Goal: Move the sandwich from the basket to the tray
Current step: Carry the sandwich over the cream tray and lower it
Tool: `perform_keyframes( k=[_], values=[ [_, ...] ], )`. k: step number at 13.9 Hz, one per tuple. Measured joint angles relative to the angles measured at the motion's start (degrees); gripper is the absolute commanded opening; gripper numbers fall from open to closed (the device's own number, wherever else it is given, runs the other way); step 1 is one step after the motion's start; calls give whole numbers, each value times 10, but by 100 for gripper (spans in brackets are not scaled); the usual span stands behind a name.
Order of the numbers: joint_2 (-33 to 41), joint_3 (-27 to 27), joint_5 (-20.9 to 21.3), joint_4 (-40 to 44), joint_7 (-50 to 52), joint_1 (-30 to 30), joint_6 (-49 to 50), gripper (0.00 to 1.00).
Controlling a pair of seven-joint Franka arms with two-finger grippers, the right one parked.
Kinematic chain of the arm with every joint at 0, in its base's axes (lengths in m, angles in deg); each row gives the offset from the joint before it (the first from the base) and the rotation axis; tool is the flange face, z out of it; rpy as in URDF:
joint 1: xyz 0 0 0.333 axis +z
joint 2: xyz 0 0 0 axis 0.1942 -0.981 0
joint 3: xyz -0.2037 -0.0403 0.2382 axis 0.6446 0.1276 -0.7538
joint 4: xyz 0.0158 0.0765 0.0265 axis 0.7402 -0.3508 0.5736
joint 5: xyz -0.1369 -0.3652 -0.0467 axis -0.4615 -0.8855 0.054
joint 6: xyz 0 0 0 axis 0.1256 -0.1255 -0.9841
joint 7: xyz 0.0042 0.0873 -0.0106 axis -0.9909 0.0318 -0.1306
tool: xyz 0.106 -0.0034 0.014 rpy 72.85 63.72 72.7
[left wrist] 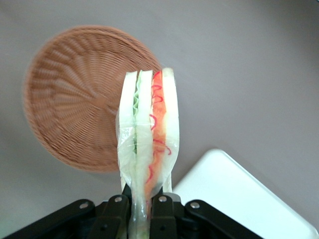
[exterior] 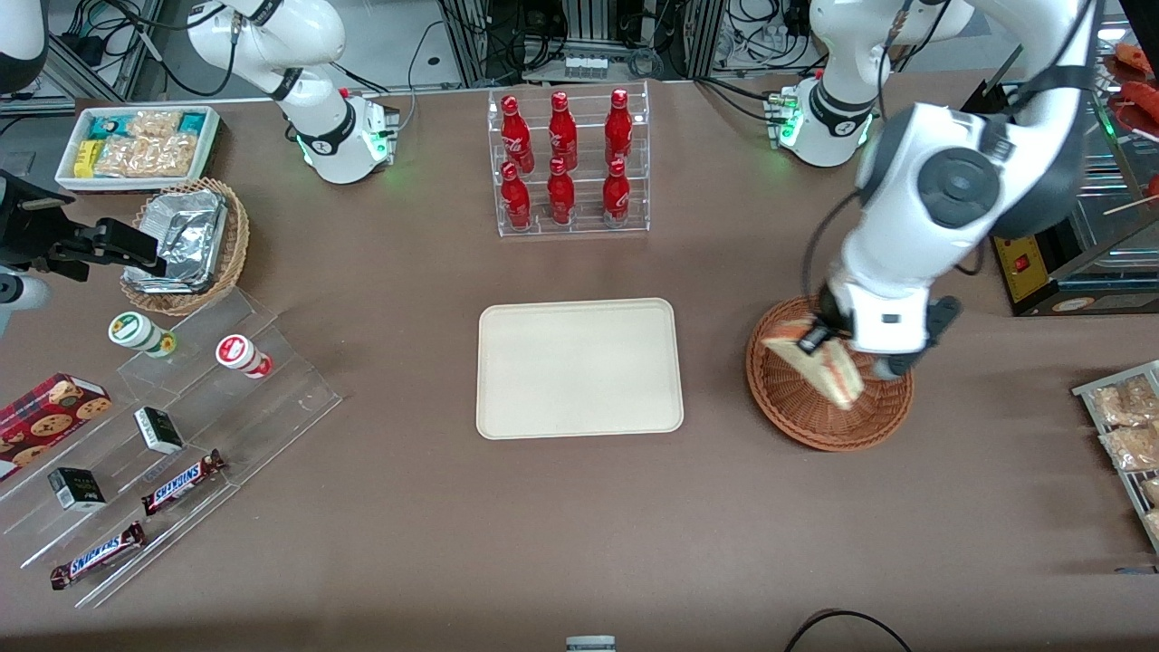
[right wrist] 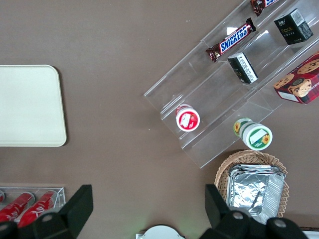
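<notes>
My left gripper (exterior: 819,346) is shut on the sandwich (exterior: 819,365), a pale bread wedge with orange-red and green layers, and holds it lifted above the round reddish-brown wicker basket (exterior: 797,407). In the left wrist view the sandwich (left wrist: 147,134) stands edge-on between the black fingers (left wrist: 115,211), with the basket (left wrist: 75,94) empty below it and a corner of the tray (left wrist: 239,194) beside it. The cream-white tray (exterior: 579,368) lies flat and bare at the table's middle, toward the parked arm from the basket; it also shows in the right wrist view (right wrist: 27,104).
A clear rack of red bottles (exterior: 569,163) stands farther from the camera than the tray. A tan basket with foil containers (exterior: 186,244), a white snack box (exterior: 136,145) and an acrylic stand with candy bars (exterior: 163,453) lie toward the parked arm's end. Snack packets (exterior: 1123,426) sit at the working arm's end.
</notes>
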Motion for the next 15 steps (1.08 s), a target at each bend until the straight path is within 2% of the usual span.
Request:
perform_keyframes(
  k=[6, 13, 15],
  values=[
    [-148, 6, 1, 93, -3, -147, -7, 0],
    [-235, 6, 9, 122, -104, -219, -95, 0],
    [-252, 7, 27, 122, -107, -235, -119, 0]
  ],
)
